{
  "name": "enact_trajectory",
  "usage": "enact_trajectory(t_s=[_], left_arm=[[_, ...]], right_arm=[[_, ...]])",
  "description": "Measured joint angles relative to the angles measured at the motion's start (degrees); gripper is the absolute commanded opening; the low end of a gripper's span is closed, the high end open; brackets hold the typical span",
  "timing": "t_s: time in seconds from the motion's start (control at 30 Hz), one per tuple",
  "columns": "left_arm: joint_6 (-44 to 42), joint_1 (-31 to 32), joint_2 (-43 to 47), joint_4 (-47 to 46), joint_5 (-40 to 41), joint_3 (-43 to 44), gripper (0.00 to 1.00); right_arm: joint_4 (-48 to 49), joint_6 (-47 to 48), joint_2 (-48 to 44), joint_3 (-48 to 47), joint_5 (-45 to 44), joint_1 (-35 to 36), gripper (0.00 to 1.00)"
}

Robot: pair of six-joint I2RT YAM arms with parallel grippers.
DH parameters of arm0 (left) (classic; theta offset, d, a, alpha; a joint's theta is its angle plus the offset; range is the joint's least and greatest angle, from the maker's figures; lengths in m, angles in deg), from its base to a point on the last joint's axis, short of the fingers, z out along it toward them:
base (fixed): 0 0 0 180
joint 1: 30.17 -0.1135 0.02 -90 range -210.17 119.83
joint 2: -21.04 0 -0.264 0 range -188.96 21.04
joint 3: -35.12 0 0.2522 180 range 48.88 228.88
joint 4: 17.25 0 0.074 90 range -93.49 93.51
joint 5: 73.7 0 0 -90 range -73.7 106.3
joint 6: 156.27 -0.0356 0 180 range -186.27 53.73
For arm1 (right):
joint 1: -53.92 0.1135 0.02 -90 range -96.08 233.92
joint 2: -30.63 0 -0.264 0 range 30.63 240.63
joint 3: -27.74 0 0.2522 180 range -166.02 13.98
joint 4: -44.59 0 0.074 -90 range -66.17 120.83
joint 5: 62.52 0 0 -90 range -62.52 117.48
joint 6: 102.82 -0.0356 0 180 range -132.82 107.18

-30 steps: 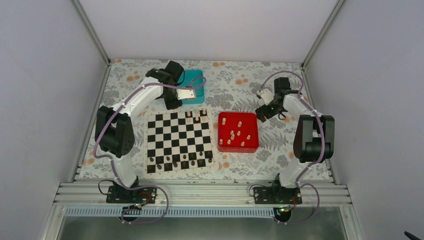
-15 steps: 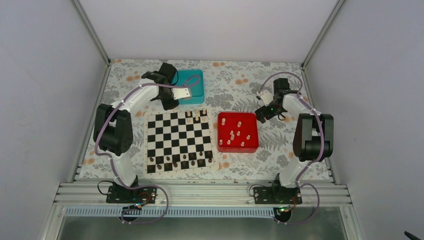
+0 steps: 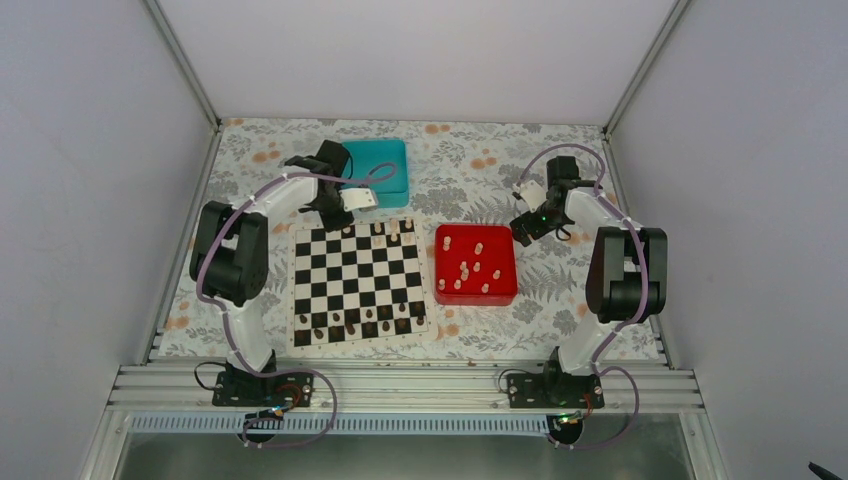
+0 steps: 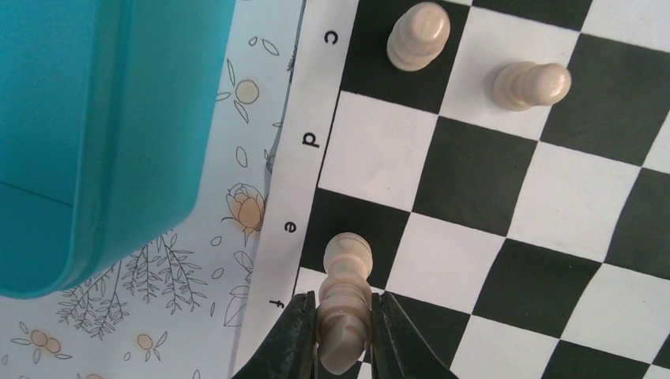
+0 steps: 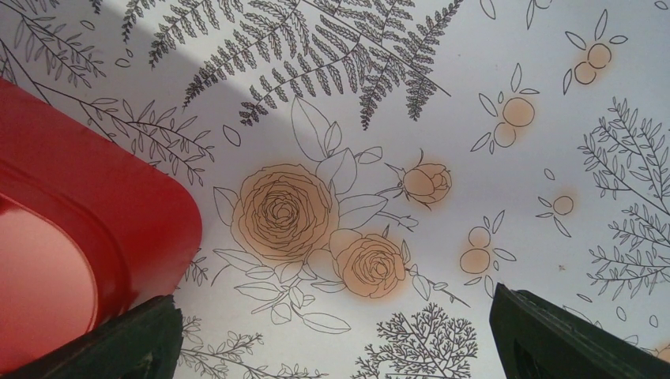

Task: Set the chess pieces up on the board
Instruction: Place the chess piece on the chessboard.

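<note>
The left end effector (image 4: 342, 343) pinches a pale chess piece (image 4: 346, 272) just over the board (image 4: 474, 170), beside the border letters e and f. To place it well, I judge it should lower straight down, centre the piece on one square, and spread only once the piece sits flat, clear of the two standing pieces (image 4: 417, 35) nearby. The piece's long axis runs in line with the fingers, its far end aimed at a black square. The right end effector (image 5: 340, 339) hangs spread wide beside the red tray (image 5: 71, 237).
</note>
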Motion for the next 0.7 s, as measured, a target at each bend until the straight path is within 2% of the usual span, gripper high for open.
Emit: enact_trajectory(t_s=[0.6,0.7], left_arm=[[0.0,-0.8,-0.9,-2.6,-1.4,-1.7,0.04],[0.0,-0.8,-0.9,-2.6,-1.4,-1.7,0.08]], right_arm=[[0.0,0.0,0.0,0.0,0.0,0.0,1.00],[0.0,0.0,0.0,0.0,0.0,0.0,1.00]])
